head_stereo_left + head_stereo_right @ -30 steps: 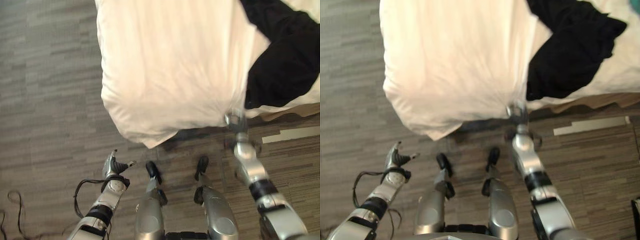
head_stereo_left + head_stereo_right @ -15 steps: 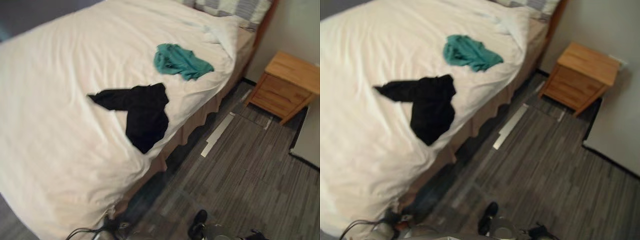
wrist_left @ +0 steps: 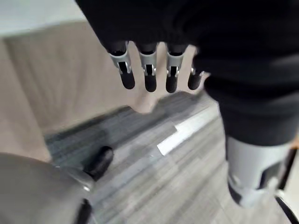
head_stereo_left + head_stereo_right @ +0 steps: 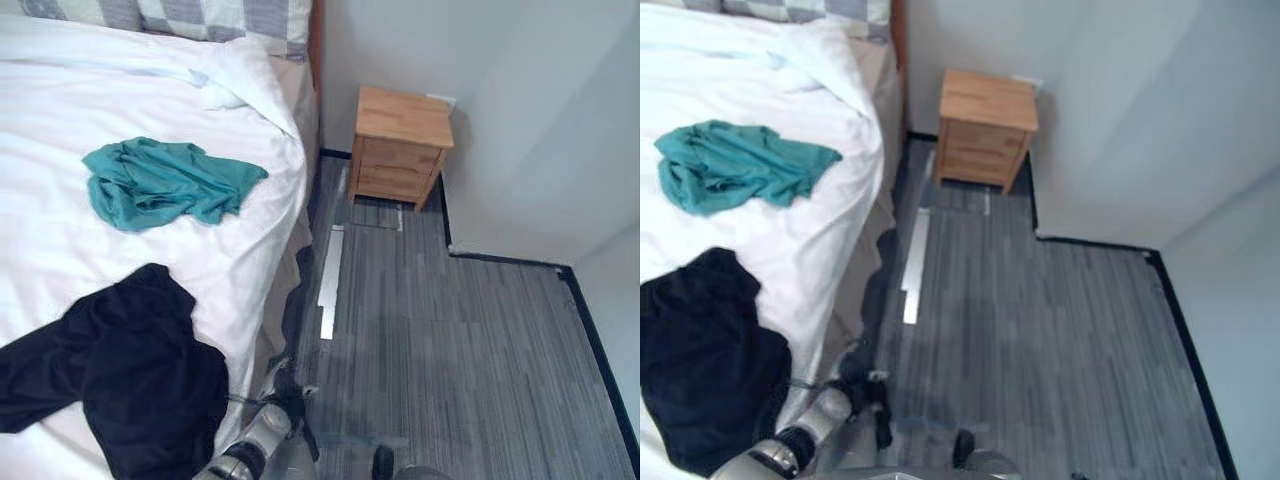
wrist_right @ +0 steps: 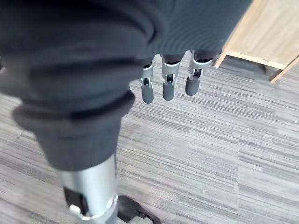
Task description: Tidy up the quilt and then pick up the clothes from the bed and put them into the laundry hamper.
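A white quilt [image 4: 60, 240] covers the bed and hangs over its side. On it lie a crumpled teal garment [image 4: 160, 182] and, nearer to me, a black garment [image 4: 115, 375] at the bed's edge. My left hand [image 3: 148, 77] hangs beside the bed skirt, low by the black garment [image 4: 700, 370], with straight fingers holding nothing. Over the grey floor my right hand [image 5: 168, 84] also hangs open and empty, well short of the nightstand [image 5: 266, 32].
A wooden nightstand [image 4: 402, 145] stands against the wall beyond the bed's head end. Checked pillows [image 4: 215, 18] lie at the head. A pale strip [image 4: 330, 282] lies on the grey plank floor [image 4: 470, 350] along the bed. Walls close in on the right.
The camera has swung from looking down at the bed's foot to looking along its side toward the nightstand. My right hand, earlier up at the quilt's edge, now hangs over the floor.
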`<state>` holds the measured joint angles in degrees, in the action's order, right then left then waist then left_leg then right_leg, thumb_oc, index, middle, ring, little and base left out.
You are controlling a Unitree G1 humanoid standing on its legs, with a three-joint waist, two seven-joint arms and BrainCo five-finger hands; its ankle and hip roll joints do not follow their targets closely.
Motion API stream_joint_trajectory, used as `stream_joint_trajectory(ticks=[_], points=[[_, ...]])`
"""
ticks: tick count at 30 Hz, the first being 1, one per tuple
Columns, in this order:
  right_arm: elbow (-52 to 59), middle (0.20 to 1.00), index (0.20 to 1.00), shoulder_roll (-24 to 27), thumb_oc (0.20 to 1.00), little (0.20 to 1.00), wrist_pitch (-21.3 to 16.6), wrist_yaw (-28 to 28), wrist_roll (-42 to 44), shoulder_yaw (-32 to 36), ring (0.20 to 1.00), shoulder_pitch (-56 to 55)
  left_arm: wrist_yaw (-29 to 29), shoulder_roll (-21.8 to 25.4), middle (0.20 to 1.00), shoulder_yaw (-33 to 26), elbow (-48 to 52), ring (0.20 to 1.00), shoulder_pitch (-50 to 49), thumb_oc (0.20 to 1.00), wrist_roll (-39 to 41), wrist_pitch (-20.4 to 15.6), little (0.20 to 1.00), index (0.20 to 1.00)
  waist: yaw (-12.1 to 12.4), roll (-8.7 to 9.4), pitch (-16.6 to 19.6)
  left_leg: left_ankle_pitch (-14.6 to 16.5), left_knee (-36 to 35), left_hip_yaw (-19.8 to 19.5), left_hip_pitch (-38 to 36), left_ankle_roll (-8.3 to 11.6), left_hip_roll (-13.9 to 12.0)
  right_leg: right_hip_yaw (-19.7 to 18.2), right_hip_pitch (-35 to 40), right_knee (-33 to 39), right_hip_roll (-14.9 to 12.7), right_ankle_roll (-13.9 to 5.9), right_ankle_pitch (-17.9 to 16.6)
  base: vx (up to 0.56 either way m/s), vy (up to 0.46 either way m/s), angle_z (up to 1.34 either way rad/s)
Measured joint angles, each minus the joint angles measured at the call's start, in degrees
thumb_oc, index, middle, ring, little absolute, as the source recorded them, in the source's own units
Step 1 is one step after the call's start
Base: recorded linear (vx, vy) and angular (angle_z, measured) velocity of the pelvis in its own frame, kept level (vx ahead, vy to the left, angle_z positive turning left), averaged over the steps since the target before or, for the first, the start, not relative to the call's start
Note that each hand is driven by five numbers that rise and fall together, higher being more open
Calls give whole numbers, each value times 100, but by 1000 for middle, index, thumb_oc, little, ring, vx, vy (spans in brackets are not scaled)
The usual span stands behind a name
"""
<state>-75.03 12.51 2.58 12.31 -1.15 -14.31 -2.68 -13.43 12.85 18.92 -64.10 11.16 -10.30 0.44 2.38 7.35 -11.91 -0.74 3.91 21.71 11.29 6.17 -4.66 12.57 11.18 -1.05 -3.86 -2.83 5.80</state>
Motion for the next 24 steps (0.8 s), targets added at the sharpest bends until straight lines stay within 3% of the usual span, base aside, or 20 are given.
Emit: stream_joint_trajectory(ticks=[1,2,3,4,5,7,9,10,11,12,14,15,16,17,18,19,20,22,23,24], points=[[-43,1000,1000,41,1000,1000,-63,9,-2,63,1000,197,163,77,1000,-106,-165,1000,-74,1000,17,-64,1000,1000,62,-194,-71,27,-325,29,-173,-7,129,62,-476,-1128,-180,-242,134,554,327,2],[-13,1000,1000,22,1000,1000,-113,-7,-1,118,1000,352,227,2,1000,-92,-83,1000,-154,1000,12,-117,1000,1000,-69,-240,-131,151,-390,204,-393,-233,125,227,-974,-2209,-440,-493,66,417,278,12],[9,1000,1000,-11,1000,1000,-142,-8,-1,262,1000,520,210,-63,1000,-99,-99,1000,-153,1000,22,-100,1000,1000,-176,-246,-322,265,179,434,-521,-802,-32,314,-1575,-3703,-772,-780,-157,441,189,33],[81,1000,1000,-49,1000,1000,-159,9,6,327,1000,616,244,-126,1000,-123,-225,1000,-110,1000,51,-47,1000,1000,-328,-346,-505,422,676,377,-696,-1152,-164,386,-2350,-5193,-1181,-847,-387,501,99,42],[224,1000,1000,-51,1000,1000,-160,-15,5,251,1000,583,233,-219,1000,-131,-275,1000,-151,1000,47,16,1000,1000,-425,-402,-469,495,591,347,-744,-1138,-206,444,-2555,-4780,-1209,-798,-279,501,99,45],[262,1000,1000,-34,1000,1000,-105,13,8,331,1000,627,208,-217,1000,120,-187,1000,-215,1000,-103,-42,1000,1000,-408,-481,-496,492,89,508,-872,-1110,-177,1132,-2944,-2911,-1298,-654,-196,508,-61,34],[325,1000,1000,-96,1000,1000,-104,1,9,431,1000,571,220,-216,1000,115,-160,1000,-224,1000,-230,-39,1000,1000,-530,-333,-465,500,-346,418,-1172,-628,151,1227,-3006,-651,-1163,-732,-266,716,-125,47],[322,1000,1000,-144,1000,1000,-105,5,10,435,1000,584,224,-206,1000,78,-225,1000,-226,1000,-234,-34,1000,1000,-587,-223,-494,700,312,269,-1073,-621,152,1191,-2871,54,-1211,-861,-314,350,-44,26],[363,1000,1000,-163,1000,1000,-85,-21,12,469,1000,642,247,-228,1000,-87,-206,1000,-257,1000,-286,-44,1000,1000,-489,-172,-518,1043,856,586,-1171,-999,30,1637,-2814,501,-1226,-704,-252,587,-63,-29],[421,1000,1000,-164,1000,1000,-87,15,8,398,1000,626,233,-307,1000,-180,-180,1000,-309,1000,-361,-43,1000,1000,-390,-270,-447,1113,850,896,-1279,-960,-62,1793,-3048,213,-1113,-538,-324,569,-66,-60],[458,1000,1000,77,1000,1000,-125,58,3,343,1000,738,198,-398,1000,-98,-162,1000,-410,1000,-637,-38,1000,1000,-506,-686,-341,1138,769,979,-1307,-901,-397,1846,-3319,-828,-868,-269,-344,634,-181,-30],[488,1000,1000,229,1000,1000,-77,18,3,392,1000,598,203,-366,1000,-79,-112,1000,-556,1000,-680,5,1000,1000,-548,-982,-286,1064,304,1243,-1824,-464,-596,1659,-3083,-1695,-577,-195,-307,617,-263,-13],[406,1000,1000,222,1000,1000,-46,11,2,472,1000,544,209,-357,1000,-161,-249,1000,-790,1000,-669,7,1000,1000,-508,-1132,-276,979,744,1271,-2014,-23,-852,1664,-2673,-2098,-369,171,-69,637,-350,-47],[307,1000,1000,-8,1000,1000,-32,-10,2,509,1000,250,277,4,1000,-226,-230,1000,-936,1000,-563,11,1000,1000,-326,-732,-79,1090,2541,827,-1570,63,-1210,1614,-1933,-1730,-325,348,74,346,-219,-47],[376,1000,1000,-14,1000,1000,-42,-11,-3,477,1000,247,261,62,1000,-305,-197,1000,-990,1000,-530,17,1000,1000,-270,-709,19,988,3475,565,-1242,96,-1488,1543,-1713,-1381,-75,857,67,342,-203,-64],[421,1000,1000,181,1000,1000,-42,45,-8,403,1000,375,193,24,1000,-322,67,1000,-1109,1000,-500,93,1000,1000,-147,-893,26,726,4440,-144,-605,-71,-1719,1336,-1682,-1326,233,776,61,343,27,-106],[366,1000,1000,272,1000,1000,-48,82,-31,196,1000,637,105,68,1000,-204,250,1000,-1010,1000,-493,134,1000,1000,78,-979,-71,600,5390,-799,16,-91,-1668,1069,-1624,-1144,488,864,-68,247,86,-124],[381,1000,1000,260,1000,1000,-14,117,-98,-82,1000,866,-19,225,1000,-165,270,1000,-985,1000,-444,146,1000,1000,225,-782,-145,889,4842,-1028,240,-7,-1315,615,-1334,-708,635,910,-218,289,168,-127],[453,1000,1000,155,1000,1000,-84,115,-130,-198,1000,998,-101,347,1000,-185,283,1000,-900,1000,-424,144,1000,1000,273,-599,-246,809,4179,-896,381,10,-1168,665,-978,-396,697,838,-299,502,373,-104],[463,1000,1000,103,1000,1000,-95,129,-131,-236,1000,1055,-146,436,1000,-180,337,1000,-882,1000,-421,154,1000,1000,277,-513,-242,781,3792,-772,498,-26,-1051,740,-874,-172,669,421,11,393,284,-86]])
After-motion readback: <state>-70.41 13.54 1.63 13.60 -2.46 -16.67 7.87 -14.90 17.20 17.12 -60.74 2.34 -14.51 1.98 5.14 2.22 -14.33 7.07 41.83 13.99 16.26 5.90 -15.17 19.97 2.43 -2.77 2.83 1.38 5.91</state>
